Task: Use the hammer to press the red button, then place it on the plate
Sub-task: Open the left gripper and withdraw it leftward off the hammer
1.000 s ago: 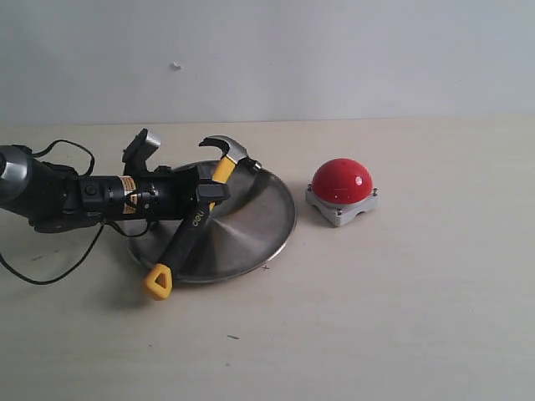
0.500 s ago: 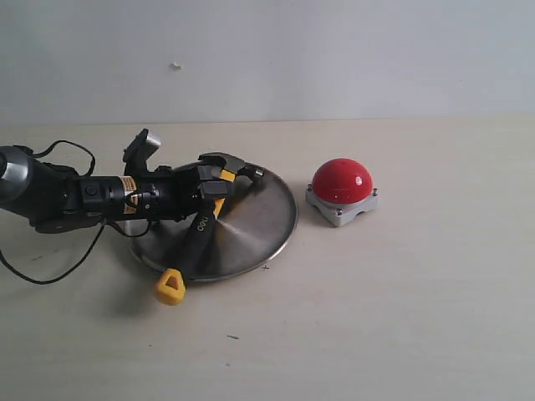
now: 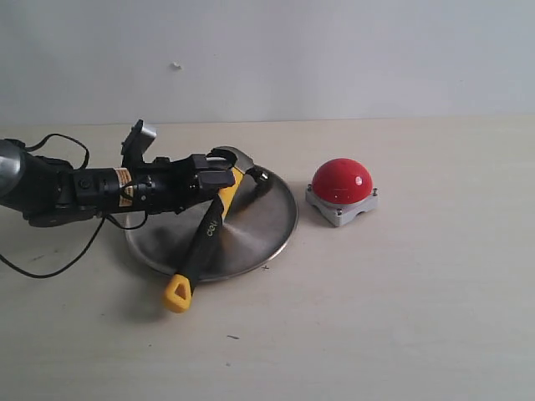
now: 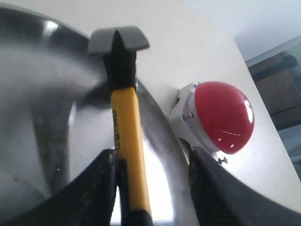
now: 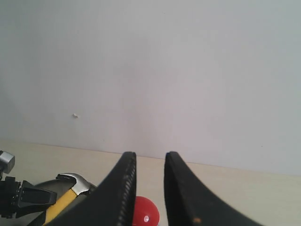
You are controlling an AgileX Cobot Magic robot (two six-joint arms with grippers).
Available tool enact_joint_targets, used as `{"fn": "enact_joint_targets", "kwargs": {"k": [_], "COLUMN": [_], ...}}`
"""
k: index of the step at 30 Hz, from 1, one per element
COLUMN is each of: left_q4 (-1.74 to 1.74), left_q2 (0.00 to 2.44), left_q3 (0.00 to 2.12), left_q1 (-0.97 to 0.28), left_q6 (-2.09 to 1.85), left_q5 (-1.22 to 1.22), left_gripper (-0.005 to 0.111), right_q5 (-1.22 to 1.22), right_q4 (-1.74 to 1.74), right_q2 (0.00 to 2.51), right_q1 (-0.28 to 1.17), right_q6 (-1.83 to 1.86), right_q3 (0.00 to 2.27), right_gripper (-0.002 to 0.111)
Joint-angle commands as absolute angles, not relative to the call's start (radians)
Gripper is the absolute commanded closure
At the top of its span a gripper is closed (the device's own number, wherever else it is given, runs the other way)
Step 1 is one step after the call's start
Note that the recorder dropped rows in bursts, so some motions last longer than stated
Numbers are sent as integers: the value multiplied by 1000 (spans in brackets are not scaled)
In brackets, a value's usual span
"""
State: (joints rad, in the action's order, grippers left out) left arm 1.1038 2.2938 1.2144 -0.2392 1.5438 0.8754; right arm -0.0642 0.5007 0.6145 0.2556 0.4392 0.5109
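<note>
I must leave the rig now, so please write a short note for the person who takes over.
Left gripper: open, jaws on either side of the hammer handle, not gripping.
Right gripper: mostly shut, empty.
Hammer lies on the plate; yellow end overhangs the rim.
Button stands beside the plate, apart.
Done: hammer placed. Button press: cannot tell.
Left: withdraw the left arm.

A plain grey-white wall (image 3: 334, 58) fills the upper third of the exterior view and meets a light beige desk (image 3: 401, 317) along a straight, level seam. A small white fleck (image 3: 175, 65) sits on the wall toward 11 o'clock. A tiny dark speck (image 3: 231, 337) lies on the desk toward 7 o'clock. The light is soft and even. In the left wrist view, blurred dark brown furniture (image 4: 277, 89) stands beyond the desk's edge.
</note>
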Motion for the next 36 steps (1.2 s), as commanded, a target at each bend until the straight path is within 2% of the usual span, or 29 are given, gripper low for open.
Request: {"fn": "enact_joint_targets", "kwargs": {"k": [1,9,15,17,20,21,24,30,36], "left_q4": [1121,1141,1163,1163,1178,1188,1222,1283,1216], "left_q2": [2260,2249,2232,2215,2175,2155,2090,1901,1665], "left_q3": [1224,1221,1217,1207,1183,1174,1146,1034,879], "left_q1": [-238,-217,-176,-165,-143,-134,-121,-128,-129], "left_q6": [1552,1555,1592,1592,1590,1567,1555,1503,1372], "left_q5": [924,932,1042,1062,1062,1062,991,579,444], "left_gripper": [60,60,61,67,94,107,107,107,107], "right_q5": [-58,-58,-58,-58,-58,-58,-58,-58,-58], "right_q4": [499,499,499,499,499,499,499,499,499], "right_q2": [611,611,611,611,611,611,611,611,611], "right_q1": [256,256,256,256,256,256,256,256,256], "right_q6": [443,443,443,443,443,443,443,443,443], "right_q3": [505,505,505,505,505,505,505,505,505], "right_gripper": [87,87,87,87,87,87,87,87,87]}}
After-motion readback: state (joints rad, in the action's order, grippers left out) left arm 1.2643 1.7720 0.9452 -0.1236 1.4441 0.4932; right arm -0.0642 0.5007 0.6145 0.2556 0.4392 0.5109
